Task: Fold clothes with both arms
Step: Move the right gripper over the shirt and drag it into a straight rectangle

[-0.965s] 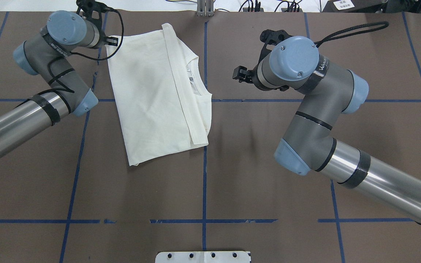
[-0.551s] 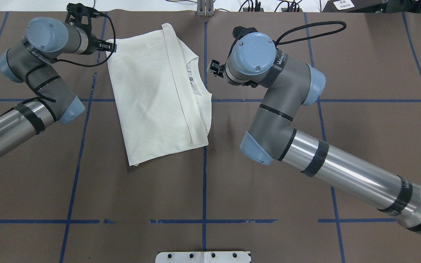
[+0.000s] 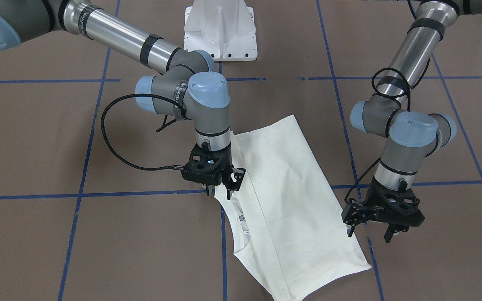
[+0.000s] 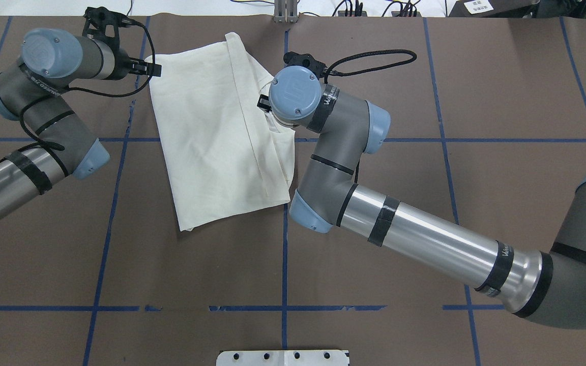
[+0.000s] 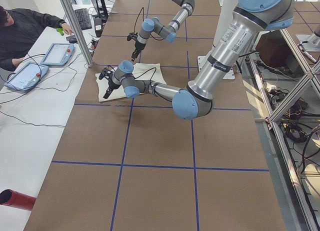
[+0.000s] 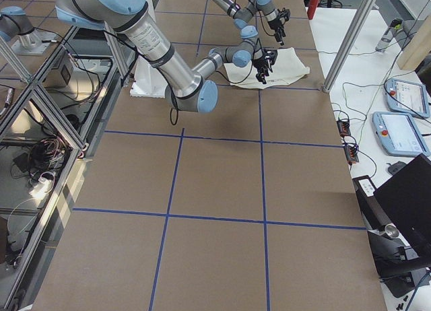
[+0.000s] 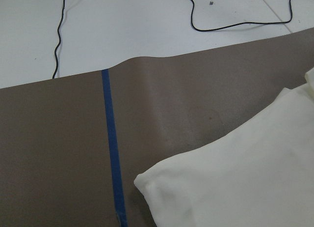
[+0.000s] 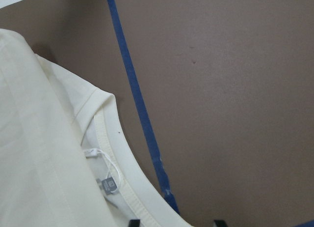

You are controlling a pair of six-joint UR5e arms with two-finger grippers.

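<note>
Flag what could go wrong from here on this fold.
The right gripper, jaws open, stands at the collar where the shirt lies in layers; it may pinch only the top one. The left gripper hangs beside the shirt's corner, mostly over bare table, and could shut on nothing. A one-sided lift might drag the fold askew.

the cream long-sleeved folded cotton t-shirt (image 4: 211,142) lies flat on the brown paper-covered table with a blue tape grid (image 4: 425,91). it sits on the half far from the white metal pedestal base (image 4: 283,357), mostly to the robot's left of the middle tape line, with its collar side toward the robot's right. the black 2-finger right gripper (image 3: 224,190) hangs over the collar edge, and the black 2-finger left gripper (image 3: 369,235) hangs at the shirt's far left corner.
</note>
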